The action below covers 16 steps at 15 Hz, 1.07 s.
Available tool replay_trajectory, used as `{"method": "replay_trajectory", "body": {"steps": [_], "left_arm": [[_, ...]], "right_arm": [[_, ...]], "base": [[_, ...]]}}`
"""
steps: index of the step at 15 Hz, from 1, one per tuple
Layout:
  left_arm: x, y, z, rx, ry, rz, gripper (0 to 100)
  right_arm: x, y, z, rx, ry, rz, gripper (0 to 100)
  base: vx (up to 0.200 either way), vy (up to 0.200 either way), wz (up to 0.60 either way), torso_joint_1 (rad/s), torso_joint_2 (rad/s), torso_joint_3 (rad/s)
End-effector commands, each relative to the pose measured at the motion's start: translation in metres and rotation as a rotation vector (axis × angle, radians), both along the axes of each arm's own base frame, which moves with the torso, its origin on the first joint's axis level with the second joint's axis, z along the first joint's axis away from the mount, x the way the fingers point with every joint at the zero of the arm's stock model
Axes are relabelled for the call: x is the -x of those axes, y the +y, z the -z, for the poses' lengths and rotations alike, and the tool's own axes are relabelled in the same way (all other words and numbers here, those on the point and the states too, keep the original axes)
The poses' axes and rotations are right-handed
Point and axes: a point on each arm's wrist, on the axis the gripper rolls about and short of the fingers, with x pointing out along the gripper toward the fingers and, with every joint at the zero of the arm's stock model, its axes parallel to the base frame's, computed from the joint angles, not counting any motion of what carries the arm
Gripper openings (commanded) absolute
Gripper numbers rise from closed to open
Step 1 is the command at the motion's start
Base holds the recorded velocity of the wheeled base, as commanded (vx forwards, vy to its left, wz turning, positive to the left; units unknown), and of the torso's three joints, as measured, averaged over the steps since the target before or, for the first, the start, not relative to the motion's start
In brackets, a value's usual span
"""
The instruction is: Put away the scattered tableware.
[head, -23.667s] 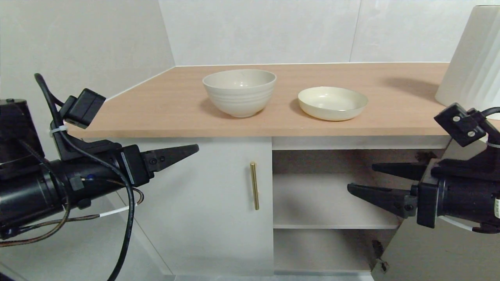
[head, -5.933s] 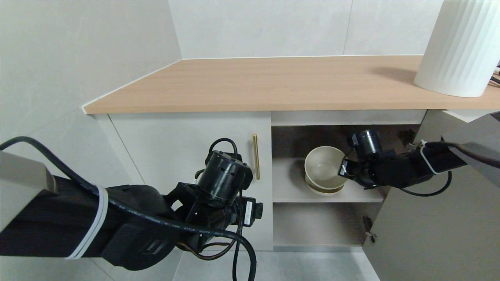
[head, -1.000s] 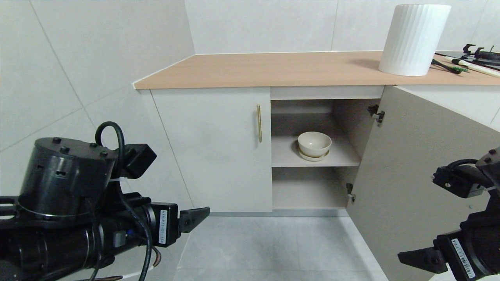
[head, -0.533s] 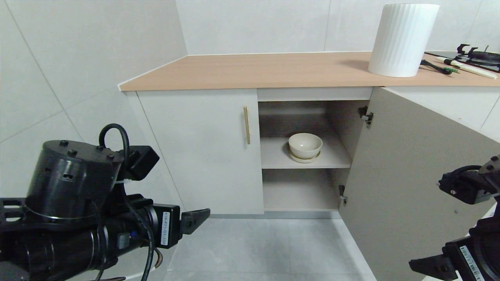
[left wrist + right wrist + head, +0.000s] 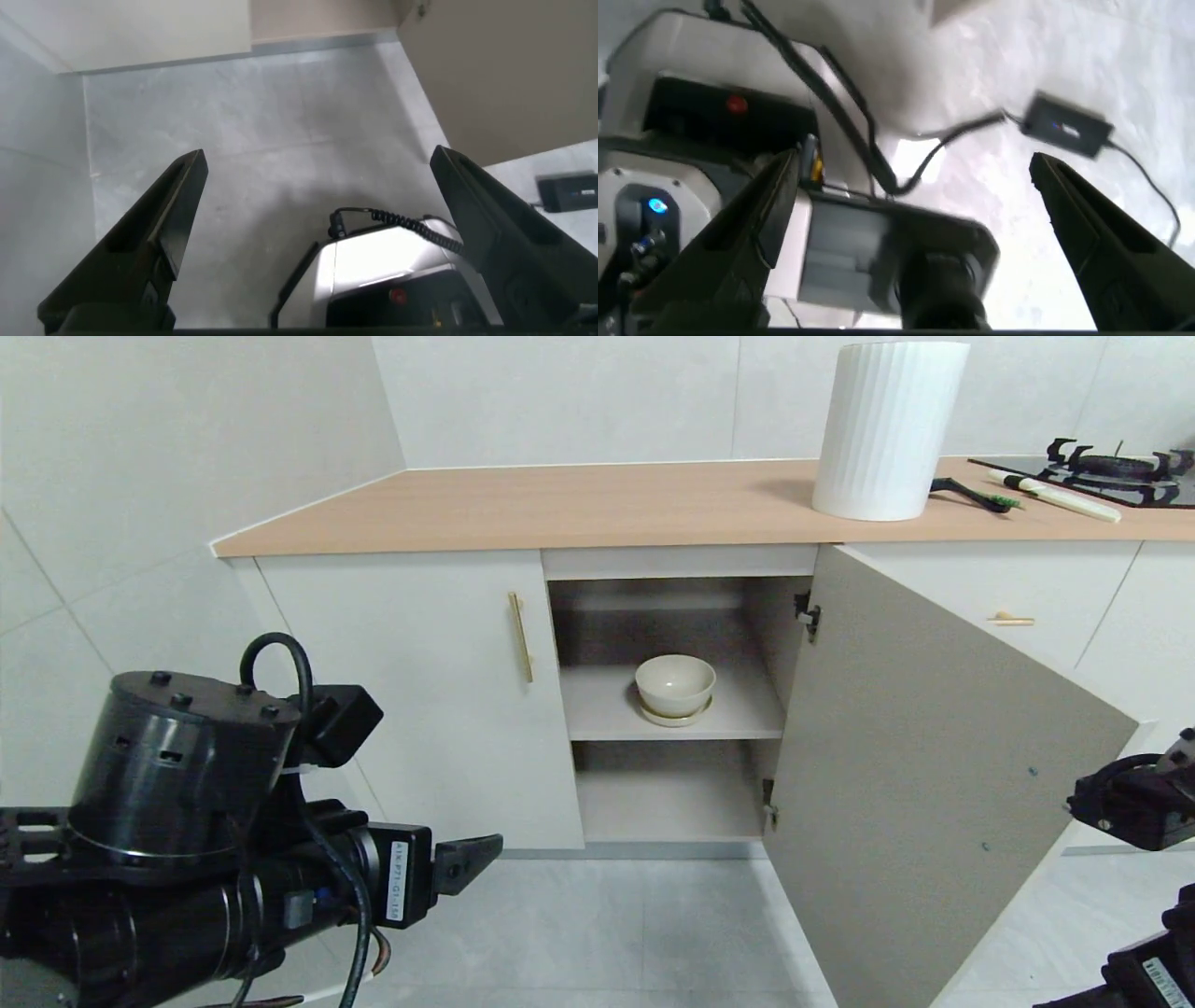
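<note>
A cream bowl [image 5: 675,681] sits stacked on a shallow cream plate [image 5: 674,716] on the upper shelf [image 5: 607,714] of the open cabinet. My left gripper [image 5: 471,857] is low at the left, well in front of the cabinet and above the floor. In the left wrist view it [image 5: 318,154] is open, with its fingers wide apart and nothing between them. My right gripper [image 5: 913,159] is also open and empty, pointing down at the floor and cables. Its arm [image 5: 1134,798] is at the lower right, beside the open door.
The cabinet's right door [image 5: 934,756] stands swung open towards me. The left door with its gold handle [image 5: 520,637] is closed. On the wooden countertop [image 5: 560,509] stand a white ribbed cylinder [image 5: 887,429], a brush [image 5: 971,495] and a stove [image 5: 1111,467]. Grey tile floor [image 5: 635,933] lies in front.
The head camera has swung right, so the cabinet sits further left in the picture. Bowl and plate keep their place on the shelf. My right arm has sunk lower in the picture.
</note>
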Motion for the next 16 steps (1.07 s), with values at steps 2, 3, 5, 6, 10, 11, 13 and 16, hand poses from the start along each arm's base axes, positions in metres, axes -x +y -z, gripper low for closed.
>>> {"method": "replay_trajectory", "body": {"steps": [2, 3, 5, 6, 10, 11, 13, 16], "left_arm": [[0.0, 0.0, 0.001, -0.002, 0.003, -0.003, 100], [0.0, 0.0, 0.001, -0.002, 0.003, -0.002, 100], [0.0, 0.0, 0.0, -0.001, 0.001, -0.002, 100], [0.0, 0.0, 0.001, -0.003, 0.004, -0.002, 100], [-0.001, -0.001, 0.002, -0.004, 0.008, -0.003, 100], [-0.001, -0.001, 0.002, -0.004, 0.008, -0.003, 100], [-0.001, 0.0, 0.002, -0.005, 0.009, -0.004, 100], [-0.001, -0.001, 0.002, -0.003, 0.007, -0.003, 100]], "right_arm": [[-0.001, -0.005, -0.011, 0.012, -0.017, 0.049, 100], [-0.002, -0.015, -0.019, 0.008, -0.064, 0.116, 100], [-0.004, -0.031, -0.033, -0.008, -0.122, 0.215, 100], [-0.008, -0.045, -0.039, 0.013, -0.14, 0.277, 100], [-0.012, -0.082, -0.057, 0.055, -0.207, 0.466, 100], [-0.014, -0.089, -0.059, 0.071, -0.211, 0.502, 100], [-0.026, -0.097, -0.056, 0.076, -0.217, 0.538, 100], [-0.069, -0.105, -0.034, 0.076, -0.182, 0.585, 100]], "base": [[0.0, 0.0, 0.0, 0.0, 0.0, 0.0], [0.0, 0.0, 0.0, 0.0, 0.0, 0.0], [0.0, 0.0, 0.0, 0.0, 0.0, 0.0], [0.0, 0.0, 0.0, 0.0, 0.0, 0.0], [0.0, 0.0, 0.0, 0.0, 0.0, 0.0], [0.0, 0.0, 0.0, 0.0, 0.0, 0.0], [0.0, 0.0, 0.0, 0.0, 0.0, 0.0], [0.0, 0.0, 0.0, 0.0, 0.0, 0.0]]}}
